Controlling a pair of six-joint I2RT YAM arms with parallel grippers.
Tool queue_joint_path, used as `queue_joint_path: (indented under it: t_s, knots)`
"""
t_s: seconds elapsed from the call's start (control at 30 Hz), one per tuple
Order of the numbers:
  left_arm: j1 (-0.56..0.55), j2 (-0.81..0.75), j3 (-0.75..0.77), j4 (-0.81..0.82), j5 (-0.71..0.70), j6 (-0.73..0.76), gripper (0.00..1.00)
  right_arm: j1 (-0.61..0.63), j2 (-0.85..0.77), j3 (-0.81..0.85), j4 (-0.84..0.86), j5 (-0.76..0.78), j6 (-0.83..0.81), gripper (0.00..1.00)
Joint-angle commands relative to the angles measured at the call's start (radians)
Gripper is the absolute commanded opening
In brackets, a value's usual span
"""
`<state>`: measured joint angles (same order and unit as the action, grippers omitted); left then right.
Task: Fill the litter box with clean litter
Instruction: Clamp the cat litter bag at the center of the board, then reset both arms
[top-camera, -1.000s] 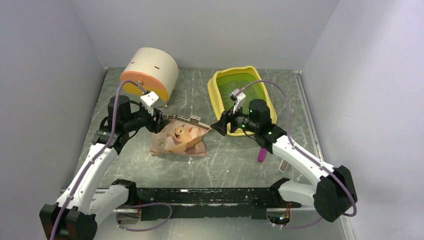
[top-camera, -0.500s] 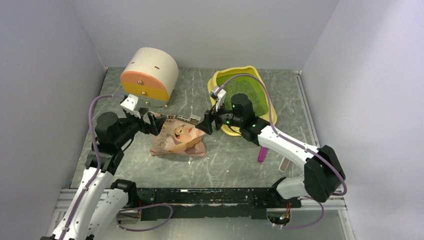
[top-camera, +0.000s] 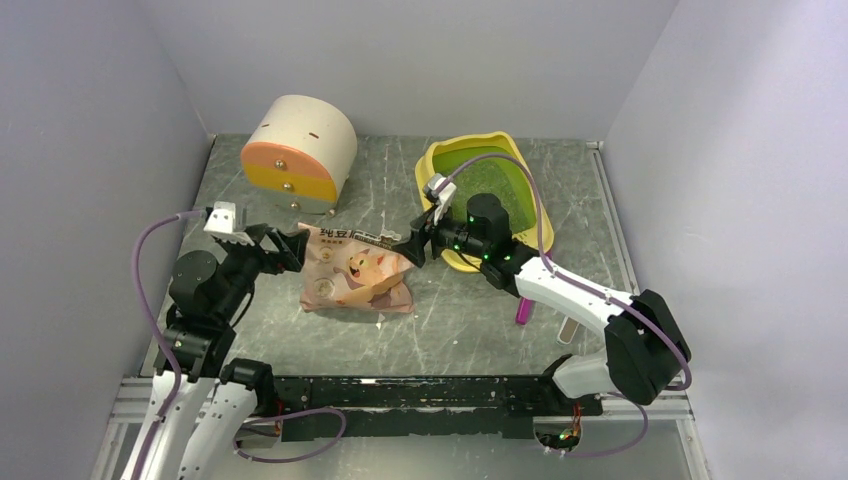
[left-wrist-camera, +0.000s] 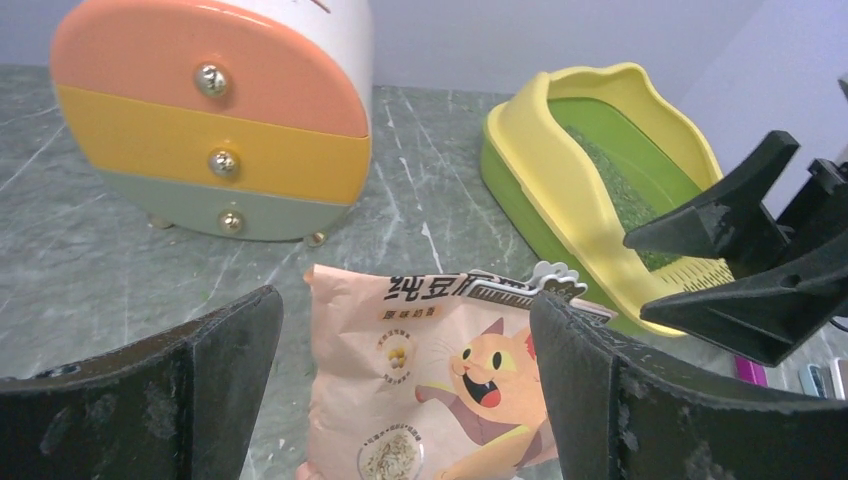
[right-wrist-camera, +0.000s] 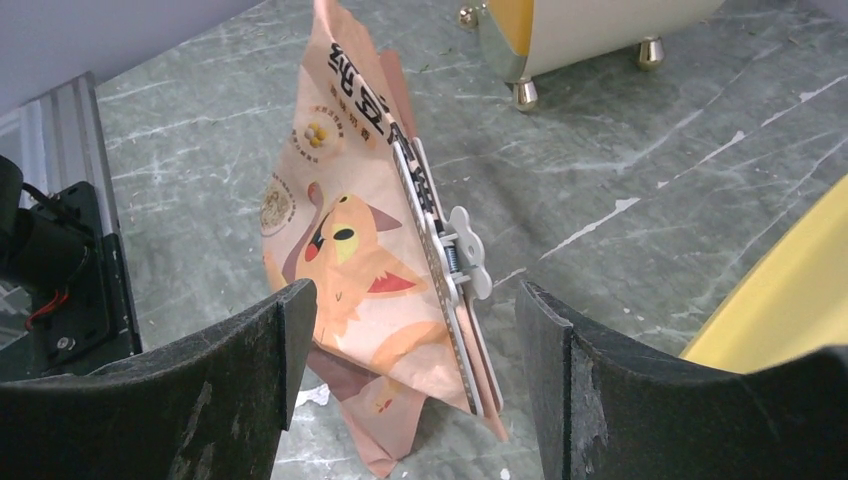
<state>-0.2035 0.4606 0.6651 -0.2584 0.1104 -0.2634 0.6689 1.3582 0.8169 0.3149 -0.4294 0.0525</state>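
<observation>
Grey marbled tabletop (top-camera: 450, 320) carries everything, with pale panels walling it in. Nearest, at the middle of the overhead view, lies the pink cat-printed bag (top-camera: 355, 272), its zip strip (right-wrist-camera: 437, 255) turned toward the far side. The left gripper (top-camera: 295, 248) stands wide apart beside the bag's upper-left corner and holds nothing. The right gripper (top-camera: 408, 250) is likewise spread at the upper-right corner, bracketing the strip without clamping it. The pouch looks soft, slick and heavy with loose fill, so the stiffer strip corners seem the safest hold. Beyond, at upper right, sits the litter box (top-camera: 430, 170), with a thin layer of clean litter (left-wrist-camera: 615, 195) in its green pan.
</observation>
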Motion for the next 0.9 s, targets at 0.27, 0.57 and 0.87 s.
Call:
queue_joint_path:
  t_s: [0.27,0.57,0.87]
  knots:
    - [0.004,0.065,0.041,-0.072,-0.087,-0.1,0.97,-0.001,-0.047,0.07,-0.111,0.023,-0.12,0.77]
    - [0.004,0.174,0.086,-0.053,-0.156,-0.137,0.97,-0.002,0.007,0.116,-0.133,-0.04,-0.069,0.79]
    - [0.004,0.18,0.091,-0.077,-0.137,-0.1,0.97,-0.003,0.232,0.303,-0.3,-0.08,-0.109,0.76]
